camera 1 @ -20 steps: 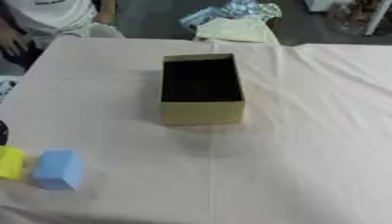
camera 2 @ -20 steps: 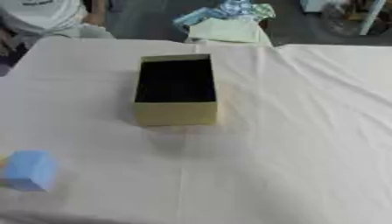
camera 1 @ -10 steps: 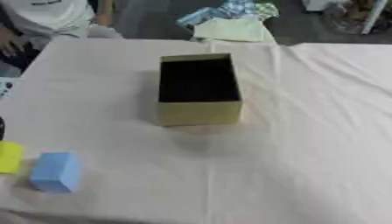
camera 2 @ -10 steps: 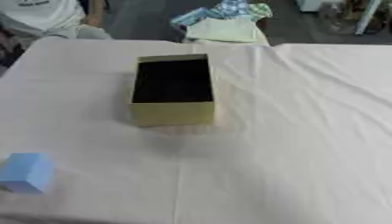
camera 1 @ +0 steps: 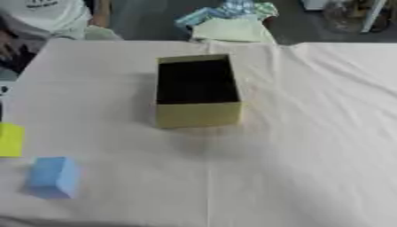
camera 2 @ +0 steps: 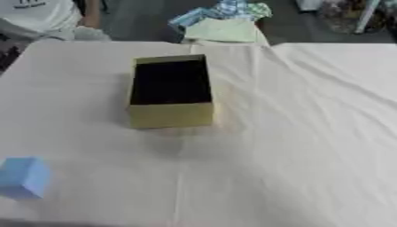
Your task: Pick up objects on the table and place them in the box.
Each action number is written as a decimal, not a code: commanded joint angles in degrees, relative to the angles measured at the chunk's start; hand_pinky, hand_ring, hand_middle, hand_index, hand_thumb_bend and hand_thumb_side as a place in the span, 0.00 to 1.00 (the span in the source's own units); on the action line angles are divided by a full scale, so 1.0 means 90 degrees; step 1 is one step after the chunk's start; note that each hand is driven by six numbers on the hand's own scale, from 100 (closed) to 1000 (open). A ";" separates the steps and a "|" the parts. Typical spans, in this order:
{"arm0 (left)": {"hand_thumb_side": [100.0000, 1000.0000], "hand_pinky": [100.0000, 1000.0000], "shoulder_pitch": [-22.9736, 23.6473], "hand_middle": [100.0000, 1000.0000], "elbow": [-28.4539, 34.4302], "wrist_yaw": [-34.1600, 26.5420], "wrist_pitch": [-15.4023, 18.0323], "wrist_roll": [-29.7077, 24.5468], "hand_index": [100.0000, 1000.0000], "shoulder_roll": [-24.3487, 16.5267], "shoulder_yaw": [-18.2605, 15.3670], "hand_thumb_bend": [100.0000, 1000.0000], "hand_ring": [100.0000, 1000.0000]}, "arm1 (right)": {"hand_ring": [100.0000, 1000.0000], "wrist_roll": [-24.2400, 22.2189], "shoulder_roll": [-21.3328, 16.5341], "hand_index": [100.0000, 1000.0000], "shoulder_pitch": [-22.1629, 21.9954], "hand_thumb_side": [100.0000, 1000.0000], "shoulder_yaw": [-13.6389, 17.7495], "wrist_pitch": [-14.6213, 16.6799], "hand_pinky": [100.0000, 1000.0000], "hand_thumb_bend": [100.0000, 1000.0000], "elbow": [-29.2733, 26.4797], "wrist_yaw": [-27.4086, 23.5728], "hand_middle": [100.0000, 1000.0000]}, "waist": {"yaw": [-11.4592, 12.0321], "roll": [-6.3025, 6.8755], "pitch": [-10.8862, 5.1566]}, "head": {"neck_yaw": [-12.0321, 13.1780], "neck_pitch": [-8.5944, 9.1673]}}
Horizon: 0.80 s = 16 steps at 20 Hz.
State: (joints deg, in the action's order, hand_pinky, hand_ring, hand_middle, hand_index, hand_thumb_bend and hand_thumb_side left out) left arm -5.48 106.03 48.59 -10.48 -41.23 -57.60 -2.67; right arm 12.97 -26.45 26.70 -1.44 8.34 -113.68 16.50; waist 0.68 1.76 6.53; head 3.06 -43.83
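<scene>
- An open, olive-yellow cardboard box (camera 1: 197, 91) is standing near the middle of the table draped in a cream cloth (camera 1: 310, 146), its dark inside looking empty, so nothing seems placed yet.
- A light blue foam block (camera 1: 52, 176) is lying on the cloth at the near left, well apart from the box.
- A flat yellow block (camera 1: 10, 139) is held up off the table in my left hand, just beyond the blue one, cut by the left edge of the left eye view.
- The left robot hand's fingers are nearly closed, but the right hand is not showing in either view, so I cannot tell whether its fingers are spread or curled.
- Judging by position, the left hand is likely best placed to reach the blue block.
</scene>
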 commanded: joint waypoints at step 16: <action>0.00 0.03 -0.3425 0.17 -0.0041 -0.0137 0.0746 -0.0298 0.32 0.0834 0.1075 0.45 0.10 | 0.71 -0.0118 -0.0009 0.84 0.0159 0.70 -0.0058 0.0017 0.79 0.00 -0.0101 -0.0100 0.53 | -0.0216 0.0017 -0.0116 | -0.0265 -0.0032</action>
State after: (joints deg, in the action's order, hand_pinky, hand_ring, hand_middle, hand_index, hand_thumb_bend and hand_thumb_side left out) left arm -35.04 106.07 47.03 -4.41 -43.97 -50.19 6.55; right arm 12.14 -25.95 27.22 -2.15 8.42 -113.68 15.95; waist -1.29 1.90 6.31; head 0.90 -43.83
